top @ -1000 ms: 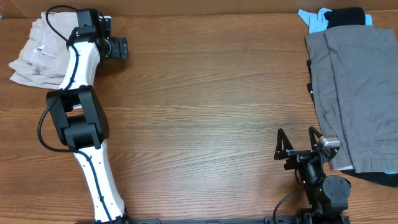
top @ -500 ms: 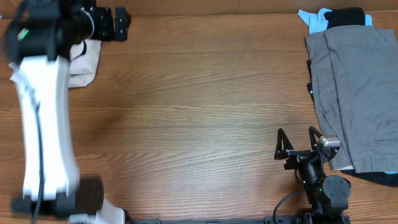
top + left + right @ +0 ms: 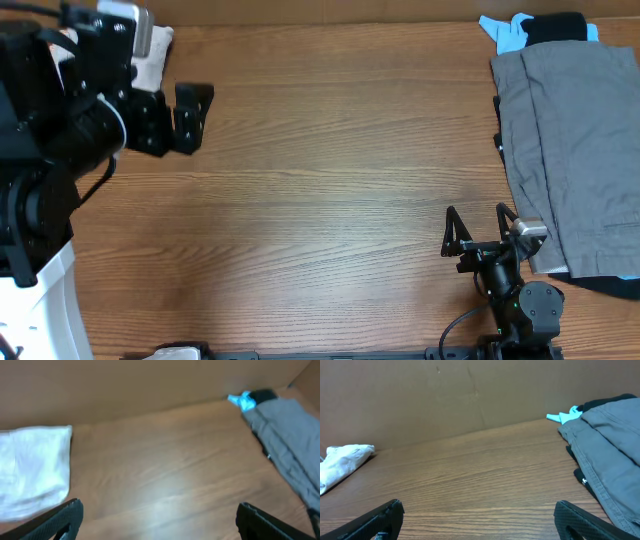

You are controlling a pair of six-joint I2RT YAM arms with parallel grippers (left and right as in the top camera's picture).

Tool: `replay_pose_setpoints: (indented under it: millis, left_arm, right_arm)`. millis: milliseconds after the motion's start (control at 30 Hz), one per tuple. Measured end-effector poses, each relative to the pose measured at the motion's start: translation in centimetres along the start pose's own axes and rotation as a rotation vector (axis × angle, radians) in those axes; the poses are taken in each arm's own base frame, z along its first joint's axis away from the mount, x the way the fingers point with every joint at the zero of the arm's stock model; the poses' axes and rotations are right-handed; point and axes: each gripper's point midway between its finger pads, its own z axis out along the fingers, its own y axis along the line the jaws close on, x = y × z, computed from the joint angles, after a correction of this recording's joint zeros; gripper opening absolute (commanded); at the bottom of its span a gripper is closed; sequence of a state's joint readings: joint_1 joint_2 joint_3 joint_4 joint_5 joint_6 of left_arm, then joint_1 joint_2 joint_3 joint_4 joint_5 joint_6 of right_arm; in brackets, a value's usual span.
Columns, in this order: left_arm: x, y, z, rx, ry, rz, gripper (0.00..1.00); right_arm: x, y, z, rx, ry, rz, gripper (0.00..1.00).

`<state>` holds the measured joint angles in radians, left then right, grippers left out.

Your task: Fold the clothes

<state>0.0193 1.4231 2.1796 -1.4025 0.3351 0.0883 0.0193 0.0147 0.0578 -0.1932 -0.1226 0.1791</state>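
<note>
Overhead, the left gripper (image 3: 188, 117) hangs with its jaws spread and empty above the bare table (image 3: 330, 200), just right of the clothes (image 3: 152, 52), a beige bundle in the far left corner (mostly hidden by the arm). The right gripper (image 3: 477, 228), likewise spread and empty, sits near right, beside the grey garment (image 3: 575, 140).

From the left wrist, the clothes lie at left, compact, touching neither finger.

From the right wrist, they are a low heap at far left.

Trouble, I judge: the bulky arm could brush and rumple the clothes, or a pinch could catch one layer only and pull them apart.

Count: one beige garment, one grey garment, one light-blue piece (image 3: 500, 30), one black piece (image 3: 555, 25), two grippers.
</note>
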Motion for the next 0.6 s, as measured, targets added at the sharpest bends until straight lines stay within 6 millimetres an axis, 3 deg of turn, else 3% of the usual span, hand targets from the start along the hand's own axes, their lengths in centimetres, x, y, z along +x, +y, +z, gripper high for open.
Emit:
replay_pose_setpoints:
  millis: [200, 367, 600]
  left_arm:
    - [2.1, 2.2, 3.0, -0.077, 0.021, 0.005, 1.0]
    - [3.2, 3.6, 5.3, -0.125, -0.16, 0.068, 1.0]
    - [9.0, 4.4, 6.5, -0.179, -0.449, 0.144, 1.0]
  right_arm:
    - [0.0, 0.0, 0.0, -0.001, 0.001, 0.0, 1.0]
    - [0.0, 0.0, 0.0, 0.0, 0.0, 0.0, 1.0]
    - [0.0, 0.0, 0.0, 0.0, 0.0, 0.0, 1.0]
